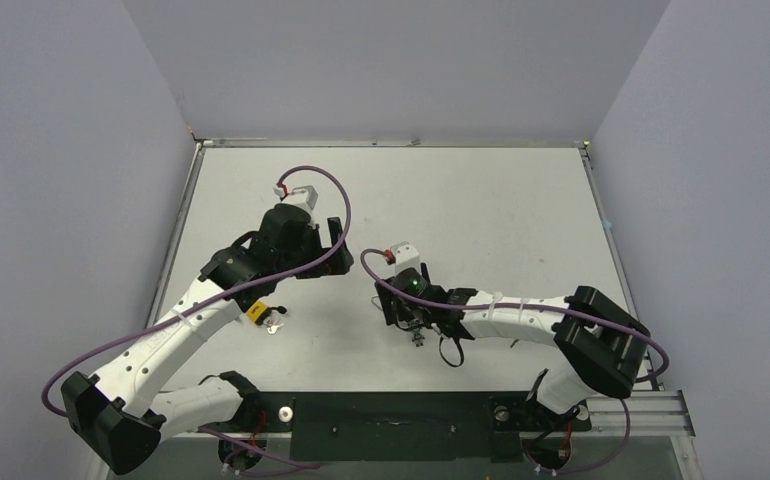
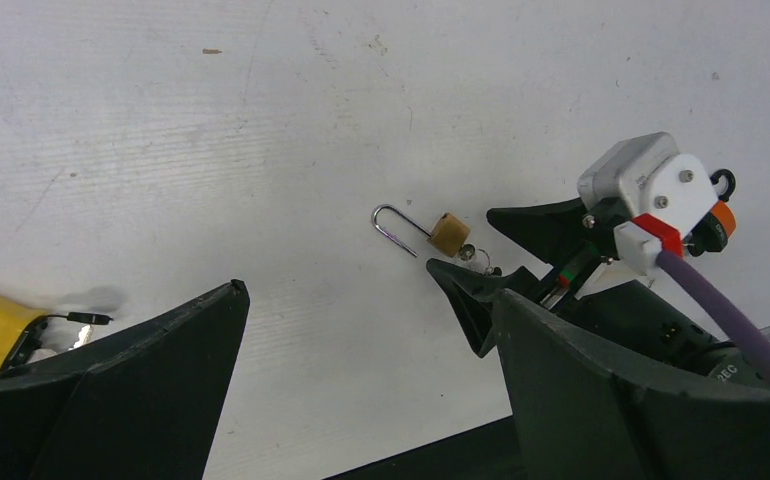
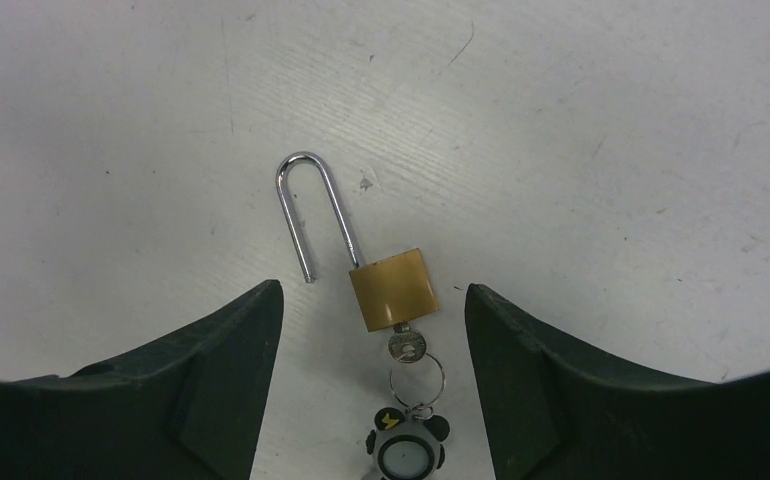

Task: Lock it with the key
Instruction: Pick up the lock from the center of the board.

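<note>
The padlock (image 3: 393,288) is seen at centre frame on the tabletop (image 3: 611,120), between the spread fingers of the empty right claw (image 3: 371,290). Its long axis runs up-frame, and the key (image 3: 408,346) is seated in the lower end, nearest that claw. The left claw (image 2: 366,295), likewise spread and empty, is set farther off.
</note>
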`<state>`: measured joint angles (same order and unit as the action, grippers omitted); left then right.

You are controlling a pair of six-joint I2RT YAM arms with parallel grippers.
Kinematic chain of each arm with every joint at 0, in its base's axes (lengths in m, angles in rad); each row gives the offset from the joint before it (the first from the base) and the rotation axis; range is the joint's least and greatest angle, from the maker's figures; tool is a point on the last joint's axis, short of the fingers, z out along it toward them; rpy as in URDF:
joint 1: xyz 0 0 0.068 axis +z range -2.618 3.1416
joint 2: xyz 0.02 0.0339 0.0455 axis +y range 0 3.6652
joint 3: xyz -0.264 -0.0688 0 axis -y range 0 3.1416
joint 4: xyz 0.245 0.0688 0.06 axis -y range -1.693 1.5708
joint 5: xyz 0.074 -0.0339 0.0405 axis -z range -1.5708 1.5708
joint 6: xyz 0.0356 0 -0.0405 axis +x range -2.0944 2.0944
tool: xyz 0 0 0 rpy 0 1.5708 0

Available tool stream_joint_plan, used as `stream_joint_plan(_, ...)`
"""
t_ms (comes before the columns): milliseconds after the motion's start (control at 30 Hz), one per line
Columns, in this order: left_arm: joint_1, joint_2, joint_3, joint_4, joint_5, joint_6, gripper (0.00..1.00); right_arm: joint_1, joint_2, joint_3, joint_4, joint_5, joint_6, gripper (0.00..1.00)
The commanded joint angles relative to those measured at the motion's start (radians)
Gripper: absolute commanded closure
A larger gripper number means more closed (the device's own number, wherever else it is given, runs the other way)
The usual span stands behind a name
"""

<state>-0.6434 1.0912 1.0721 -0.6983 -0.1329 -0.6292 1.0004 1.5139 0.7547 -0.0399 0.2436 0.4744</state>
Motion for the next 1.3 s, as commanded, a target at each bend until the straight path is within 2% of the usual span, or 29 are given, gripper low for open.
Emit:
stream_joint_plan(0,0.01,-0.022,0.023,-0.003,0.012,0.0,0.09,-0.028,0.017,-0.045,0.134,-0.086,-0.078,0.39)
stream_joint_plan(233,0.016,-0.02,0.038,-0.025,0.012,0.01,0.09,-0.074,0.014,-0.104,0.18,-0.158,-0.1,0.46)
stream_joint_plan(500,0.025,-0.01,0.052,-0.051,-0.003,0.006,0.09,-0.049,0.078,-0.073,0.169,-0.109,-0.129,0.54)
stream_joint_plan(767,0.046,0.03,0.06,-0.095,-0.011,-0.022,0.09,-0.027,0.096,-0.052,0.146,-0.09,-0.152,0.7)
stream_joint_plan(867,0.052,0.036,0.043,-0.075,0.014,-0.027,0.08,-0.018,0.095,-0.043,0.137,-0.083,-0.147,0.82)
stream_joint_plan(1067,0.057,0.038,-0.022,0.023,0.126,-0.044,0.08,-0.032,-0.048,-0.068,0.117,-0.104,-0.123,0.93)
stream_joint_plan(1267,0.059,0.045,-0.066,0.118,0.28,-0.034,0.1,-0.081,-0.236,-0.078,0.055,-0.167,-0.115,0.93)
